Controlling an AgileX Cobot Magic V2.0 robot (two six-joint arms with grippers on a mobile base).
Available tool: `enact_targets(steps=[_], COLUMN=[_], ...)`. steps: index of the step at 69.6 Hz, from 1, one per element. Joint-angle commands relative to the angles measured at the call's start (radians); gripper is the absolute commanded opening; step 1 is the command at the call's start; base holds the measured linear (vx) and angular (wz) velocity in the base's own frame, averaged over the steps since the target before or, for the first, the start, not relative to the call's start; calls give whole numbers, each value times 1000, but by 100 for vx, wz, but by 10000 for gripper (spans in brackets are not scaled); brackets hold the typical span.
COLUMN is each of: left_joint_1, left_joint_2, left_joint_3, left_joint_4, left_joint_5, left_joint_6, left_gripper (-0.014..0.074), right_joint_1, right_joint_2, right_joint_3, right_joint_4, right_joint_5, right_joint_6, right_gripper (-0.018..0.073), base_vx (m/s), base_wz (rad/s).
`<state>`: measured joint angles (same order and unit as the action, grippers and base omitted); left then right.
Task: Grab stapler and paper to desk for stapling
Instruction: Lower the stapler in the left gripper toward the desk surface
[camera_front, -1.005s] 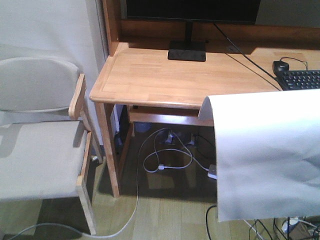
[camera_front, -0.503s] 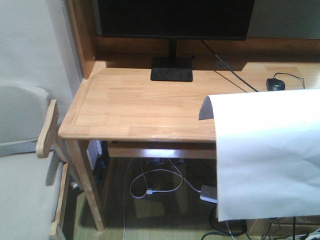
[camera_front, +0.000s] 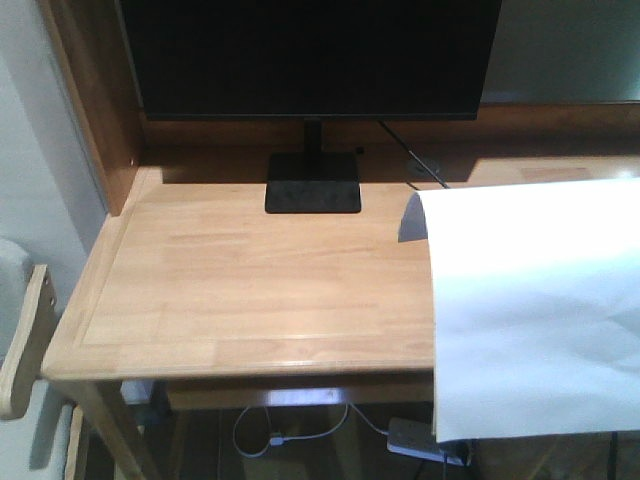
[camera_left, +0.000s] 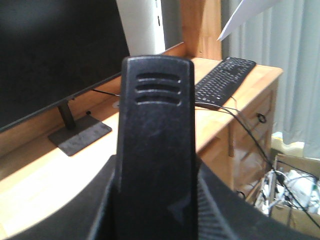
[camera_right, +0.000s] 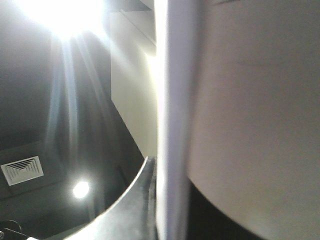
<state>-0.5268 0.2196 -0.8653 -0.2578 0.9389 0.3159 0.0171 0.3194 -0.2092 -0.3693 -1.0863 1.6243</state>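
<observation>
paper (camera_front: 530, 310) hangs in the air, hiding the right side of the desk (camera_front: 250, 290), pinched by the right gripper (camera_right: 162, 210). stapler (camera_left: 155, 145) stands upright, clamped in the left gripper (camera_left: 155, 210). both apparently fetched; neither yet set down before the monitor (camera_front: 310, 60); stapling is left to do.

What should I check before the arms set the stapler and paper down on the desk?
1. Stapler between left fingers: ok.
2. Paper between right fingers: ok, seen edge-on.
3. Bare wood on desk before monitor stand: ok.
4. Desk's right side in front view: cannot tell, paper hides it.
5. Keyboard clear of landing spot: ok.
</observation>
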Motion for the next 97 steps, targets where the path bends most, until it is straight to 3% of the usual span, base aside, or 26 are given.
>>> enact_targets(steps=[1, 46, 97], left_joint_1=[-2, -2, -2], left_joint_2=[18, 18, 18], left_joint_3=[-26, -26, -26], left_joint_4=[-23, -23, -23], left_joint_5=[-114, -114, -114], left_joint_6=[1, 1, 1], left_gripper=[-6, -6, -6], right_joint_1=[-8, -8, -8], right_joint_2=[10, 10, 10], right_joint_3=[-23, -23, -23], right_joint_4=[12, 12, 12], right_joint_5=[-35, -34, -35], right_joint_6=[-4, -4, -4], right_gripper=[-6, -6, -6], base_vx=[29, 23, 4], base_wz=[-6, 3, 2])
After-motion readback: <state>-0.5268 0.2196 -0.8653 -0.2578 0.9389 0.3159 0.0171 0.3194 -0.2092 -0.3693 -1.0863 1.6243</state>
